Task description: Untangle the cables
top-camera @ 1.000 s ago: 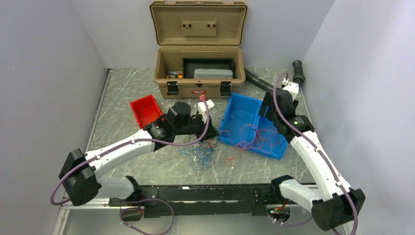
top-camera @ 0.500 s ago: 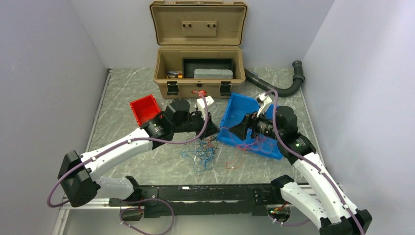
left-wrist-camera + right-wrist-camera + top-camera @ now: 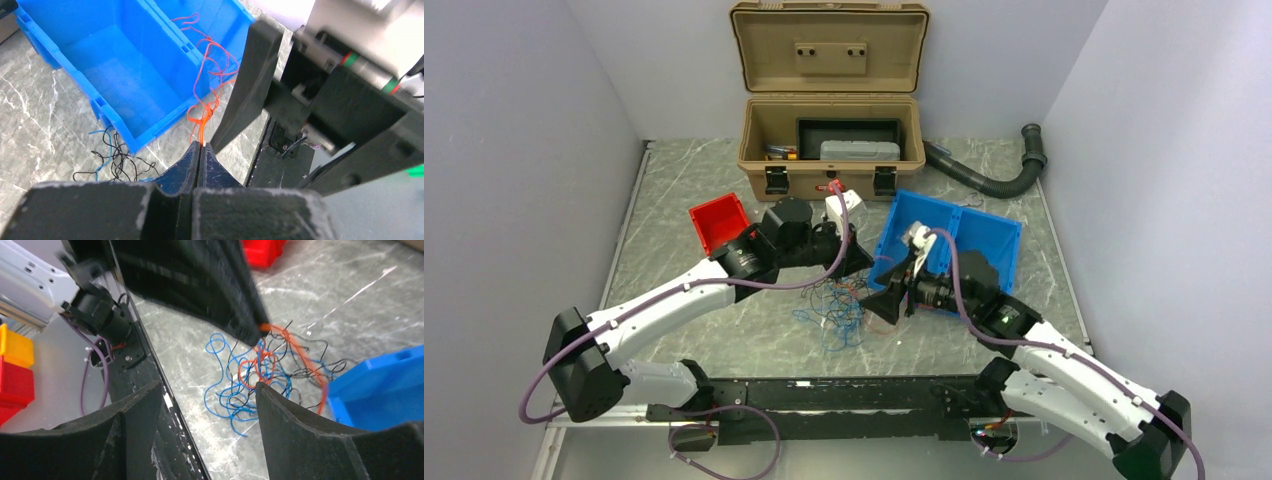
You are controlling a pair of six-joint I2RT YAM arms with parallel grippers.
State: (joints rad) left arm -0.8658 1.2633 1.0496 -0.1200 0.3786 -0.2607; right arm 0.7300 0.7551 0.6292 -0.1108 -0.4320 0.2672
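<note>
The cables (image 3: 834, 310) lie as a loose tangle of blue, black and orange strands on the marble table in front of the blue bin (image 3: 984, 240). My left gripper (image 3: 200, 146) is shut on an orange cable (image 3: 204, 116) that runs up over the wall of the blue bin (image 3: 115, 65). My right gripper (image 3: 884, 300) hangs well above the table, just right of the tangle, close beside the left one (image 3: 856, 265). In the right wrist view its jaws (image 3: 207, 390) stand open with nothing between them, and the tangle (image 3: 250, 377) lies just beyond the tips.
An open tan toolbox (image 3: 829, 130) stands at the back. A small red bin (image 3: 721, 222) sits left of the left gripper. A black corrugated hose (image 3: 984, 180) curves behind the blue bin. A black rail (image 3: 824, 395) runs along the table's near edge.
My right arm has swung from over the blue bin leftward toward the tangle, its jaws narrowing slightly. The left gripper stays shut on the orange cable, almost still.
</note>
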